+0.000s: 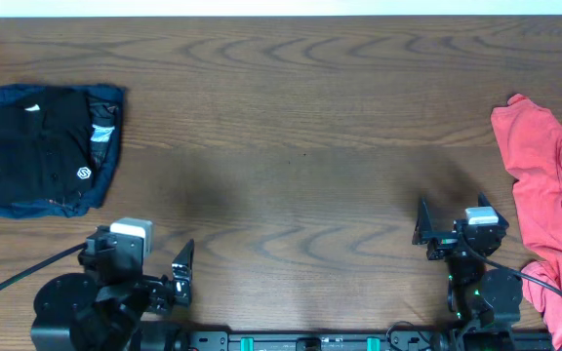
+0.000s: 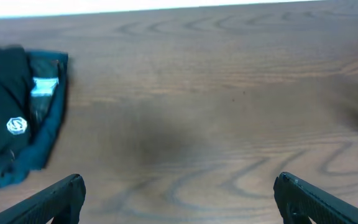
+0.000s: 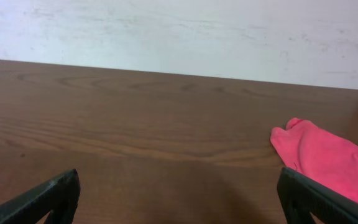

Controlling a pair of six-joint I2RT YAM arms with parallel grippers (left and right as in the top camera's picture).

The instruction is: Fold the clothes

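Lying folded at the left, the black shirt point(image 1: 42, 146) looks finished; the red shirt point(image 1: 549, 185) sits crumpled, unfolded. The left claw point(image 1: 181, 271) and right claw point(image 1: 425, 234) gape open, empty.

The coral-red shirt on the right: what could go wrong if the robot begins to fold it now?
The coral-red shirt lies bunched and runs out of the overhead view, so the open right gripper may pinch several layers or drag it unevenly. The left gripper is moving near the folded black shirt; a careless swing might rumple it.
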